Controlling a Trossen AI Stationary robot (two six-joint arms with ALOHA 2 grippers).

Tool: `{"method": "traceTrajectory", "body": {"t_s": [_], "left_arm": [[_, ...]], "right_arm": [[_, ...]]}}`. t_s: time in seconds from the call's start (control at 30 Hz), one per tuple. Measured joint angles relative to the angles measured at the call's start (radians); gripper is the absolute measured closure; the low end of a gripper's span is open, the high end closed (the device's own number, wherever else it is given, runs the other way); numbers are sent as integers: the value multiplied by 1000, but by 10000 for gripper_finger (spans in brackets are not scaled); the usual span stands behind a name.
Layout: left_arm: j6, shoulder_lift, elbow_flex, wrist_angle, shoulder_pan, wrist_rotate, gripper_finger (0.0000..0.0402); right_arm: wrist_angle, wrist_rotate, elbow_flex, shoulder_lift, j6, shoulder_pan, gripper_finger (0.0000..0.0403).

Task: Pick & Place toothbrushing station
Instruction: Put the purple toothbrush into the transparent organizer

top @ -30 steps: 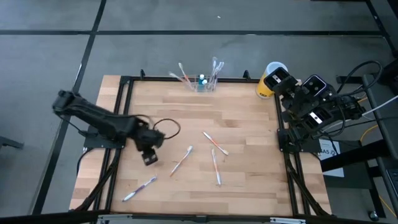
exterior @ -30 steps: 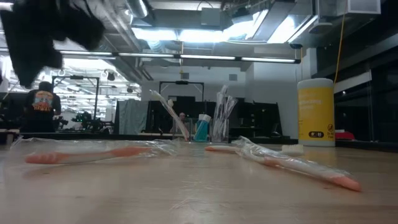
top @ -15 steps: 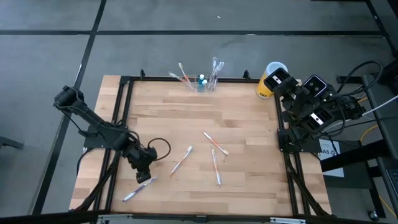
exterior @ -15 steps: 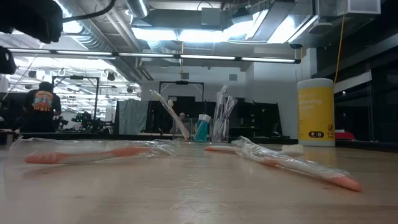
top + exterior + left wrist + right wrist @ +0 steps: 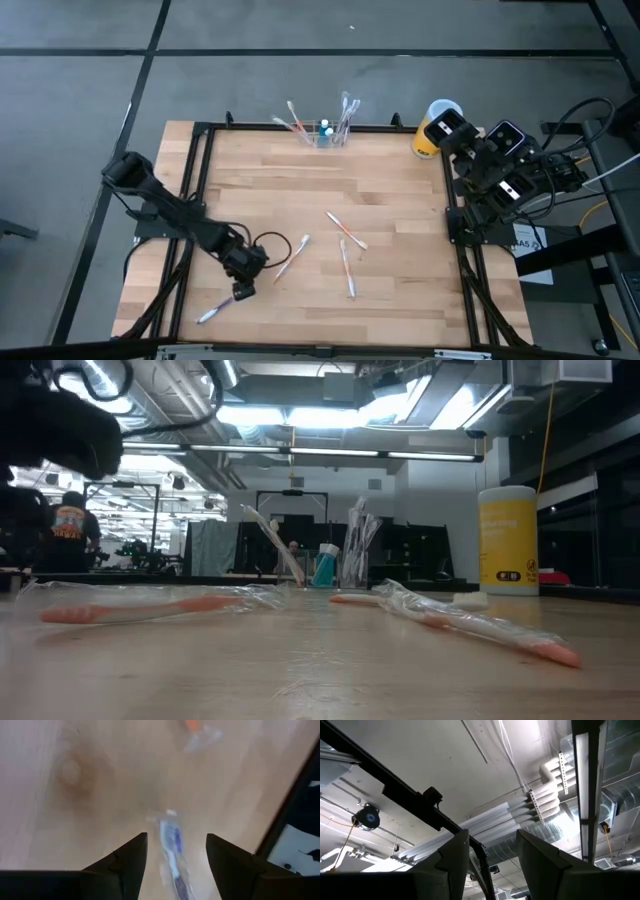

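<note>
Early stage — several wrapped toothbrushes lie loose on the wooden surface (image 5: 400, 200), while the toothbrushing station (image 5: 326, 133) at the far edge already holds a few brushes leaning out of it.

Your left pincer (image 5: 243, 291) hangs low over the near-left part, fingers partly open with nothing between them; in its wrist view the blue-handled toothbrush (image 5: 172, 845) lies on the wood in line with the gap, not yet gripped. That brush (image 5: 224, 303) is well apart from the station.

Your right pincer (image 5: 447, 127) is parked off the right edge, aimed at the ceiling, fingers apart and empty.

Left to do, by my reading: close on the blue one, carry it across, then the three orange-pink ones (image 5: 346, 230) mid-surface.

Materials:
- Station: clear thin-walled plastic, low and boxy, hard to pick out against the frame.
- Brushes: slender, in crinkly see-through film (image 5: 470, 622) — likely slippery and prone to shifting under the fingers.
- Surface: pale butcher-block, matte, black metal rim.
- Yellow cylinder (image 5: 508, 541): stands beside the far-right corner, white top.
</note>
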Motion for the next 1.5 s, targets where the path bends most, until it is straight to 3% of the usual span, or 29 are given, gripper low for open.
{"method": "traceTrajectory", "body": {"t_s": [0.3,0.4,0.53,0.63,0.77,0.9,1.07,1.2,1.33,1.43,1.5], "left_arm": [[-29,134,6,68,8,18,213],[-19,147,6,51,19,24,253],[50,131,1,29,55,35,370],[111,115,-1,32,99,59,395],[251,29,42,38,184,16,399],[417,-84,117,84,315,-32,399],[606,-179,238,171,531,-335,399],[760,-200,272,397,763,-509,399],[813,-140,270,704,988,-496,399],[779,-43,282,911,1110,-383,399],[755,42,325,950,1154,-319,399]], "right_arm": [[0,17,0,-2,23,0,237],[1,17,0,-8,24,0,237],[0,17,0,-16,24,0,237],[0,17,0,-20,25,0,237],[0,17,0,-21,26,0,237],[0,23,0,-24,26,0,237],[0,24,0,-24,3,0,237],[0,18,0,-24,-11,-1,237],[-1,7,0,-24,-34,0,237],[-1,-11,0,-24,-35,0,237],[-2,-14,0,-24,-43,0,237]]}}
